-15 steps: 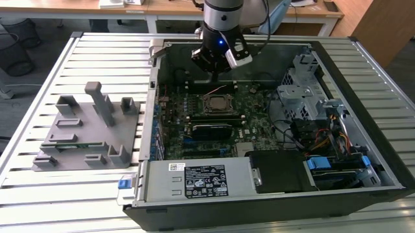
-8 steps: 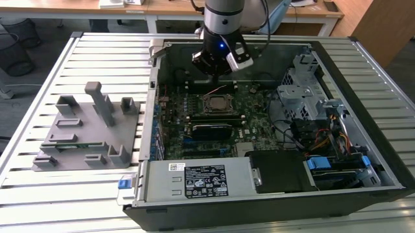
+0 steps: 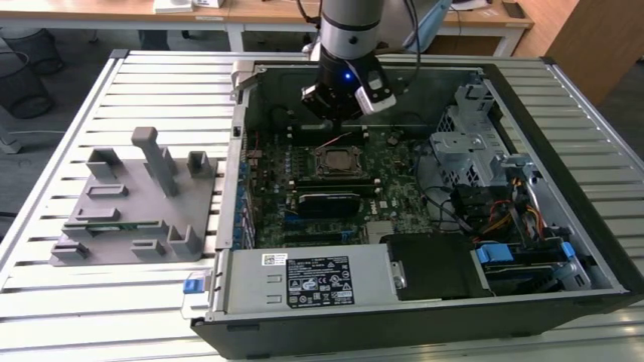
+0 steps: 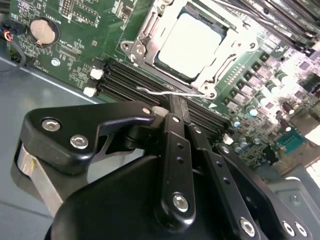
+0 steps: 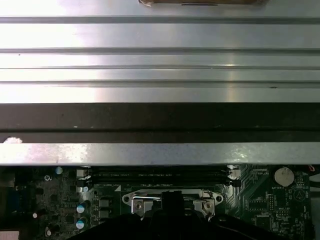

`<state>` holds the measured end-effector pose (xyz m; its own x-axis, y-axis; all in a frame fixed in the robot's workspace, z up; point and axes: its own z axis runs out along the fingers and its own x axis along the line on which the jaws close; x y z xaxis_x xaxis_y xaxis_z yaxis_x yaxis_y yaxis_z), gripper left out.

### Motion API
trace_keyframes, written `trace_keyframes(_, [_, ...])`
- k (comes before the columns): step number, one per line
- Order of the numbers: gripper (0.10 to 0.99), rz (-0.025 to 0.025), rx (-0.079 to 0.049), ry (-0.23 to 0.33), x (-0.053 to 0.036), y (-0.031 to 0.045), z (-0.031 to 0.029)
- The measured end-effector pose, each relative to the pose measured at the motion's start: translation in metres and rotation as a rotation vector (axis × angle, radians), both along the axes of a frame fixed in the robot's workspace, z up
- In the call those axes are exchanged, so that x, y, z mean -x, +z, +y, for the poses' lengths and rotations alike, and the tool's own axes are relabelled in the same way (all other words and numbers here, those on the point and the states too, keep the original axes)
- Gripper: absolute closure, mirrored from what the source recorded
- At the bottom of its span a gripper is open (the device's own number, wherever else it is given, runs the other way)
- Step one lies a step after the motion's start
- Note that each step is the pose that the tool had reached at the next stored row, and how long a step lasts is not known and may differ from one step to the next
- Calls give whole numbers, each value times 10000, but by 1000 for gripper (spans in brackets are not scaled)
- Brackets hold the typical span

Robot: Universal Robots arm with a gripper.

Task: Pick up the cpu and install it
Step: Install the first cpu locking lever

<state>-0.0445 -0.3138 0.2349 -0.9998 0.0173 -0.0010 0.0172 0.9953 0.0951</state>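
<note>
The cpu lies flat in its socket on the motherboard, its pale metal top facing up inside the open metal frame; in the exterior view the cpu sits mid-board inside the open computer case. My gripper hangs just beside the socket, shut, its black fingers pressed together with nothing between them. Their tips are right at the socket's thin wire lever. In the exterior view my gripper hovers over the board's far part, just behind the socket. The first wrist view has the dark gripper over the socket frame.
A grey plastic holder block stands on the slatted table at the exterior view's left, with a green memory stick in it. Inside the case are the power supply, a drive cage and cables. Empty memory slots run beside the socket.
</note>
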Motion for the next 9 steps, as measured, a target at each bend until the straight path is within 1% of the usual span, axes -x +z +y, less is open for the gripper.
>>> trace_keyframes(3, [980,1,3,22,-26,-18,3])
trace_keyframes(9, [980,1,12,25,-47,-39,20])
